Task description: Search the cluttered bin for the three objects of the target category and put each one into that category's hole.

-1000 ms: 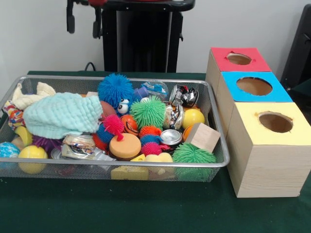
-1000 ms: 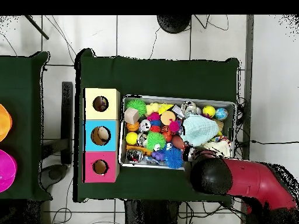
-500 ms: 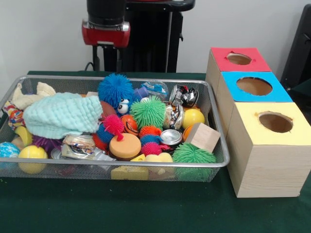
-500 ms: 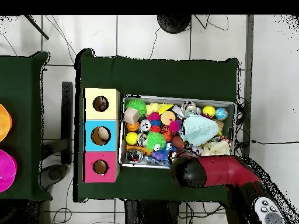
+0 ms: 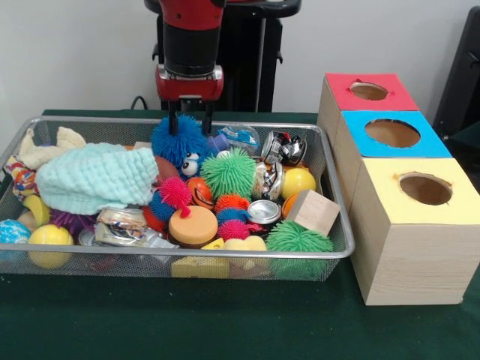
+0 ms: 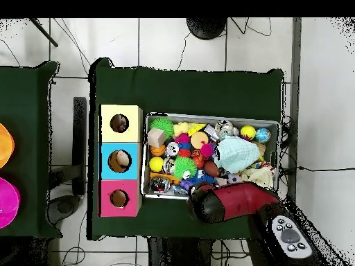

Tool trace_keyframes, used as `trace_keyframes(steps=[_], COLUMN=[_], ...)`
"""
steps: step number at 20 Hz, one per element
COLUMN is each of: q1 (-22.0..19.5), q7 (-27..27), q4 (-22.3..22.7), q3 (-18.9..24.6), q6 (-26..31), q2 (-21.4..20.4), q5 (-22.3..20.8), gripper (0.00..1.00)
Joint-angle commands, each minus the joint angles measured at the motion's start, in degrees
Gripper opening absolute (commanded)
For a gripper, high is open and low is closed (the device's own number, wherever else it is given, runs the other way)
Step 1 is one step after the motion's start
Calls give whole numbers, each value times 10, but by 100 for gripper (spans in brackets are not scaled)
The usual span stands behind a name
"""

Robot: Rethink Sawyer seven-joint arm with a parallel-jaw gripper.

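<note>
- Green table (image 5: pixel 225 330), grey wall behind.
- Blue spiky ball (image 5: pixel 178 141) at back of wire bin (image 5: pixel 341 225), among green spiky ball (image 5: pixel 229 172), teal cloth (image 5: pixel 94 176), wood block (image 5: pixel 313 211).
- Gripper (image 5: pixel 189 120) right over it, prongs apart, touching its top.
- Red, blue, yellow hole boxes (image 5: pixel 394 135) beside bin.

I get even, bright, soft light from above, with only faint shadows under the silver wire-mesh bin (image 5: pixel 334 225) on the dark green cloth-covered table (image 5: pixel 225 322). Small glints show on the crushed shiny metal cans (image 5: pixel 283 148); the front view reads clearly throughout.
</note>
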Motion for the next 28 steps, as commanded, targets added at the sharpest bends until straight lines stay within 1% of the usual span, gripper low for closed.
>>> trace_keyframes(steps=[1,2,7,10,12,15,19,21,22,24,25,28], q1=[83,95,126,150,156,154,142,142,146,157,169,227], q7=[84,87,90,107,120,109,85,76,69,69,76,115], q4=[-111,-119,-142,-154,-163,-173,-175,-187,-198,-215,-225,-262], q3=[-78,-87,-113,-139,-149,-145,-126,-125,-128,-140,-153,-220], q6=[-34,-32,-42,-64,-88,-90,-86,-84,-73,-72,-74,-74], q2=[21,16,6,8,16,16,10,16,23,36,44,68], q5=[-75,-78,-81,-81,-68,-44,-20,-18,-21,-32,-40,-70], gripper=[100,100,100,100,100,100,100,100,100,100,100,100])
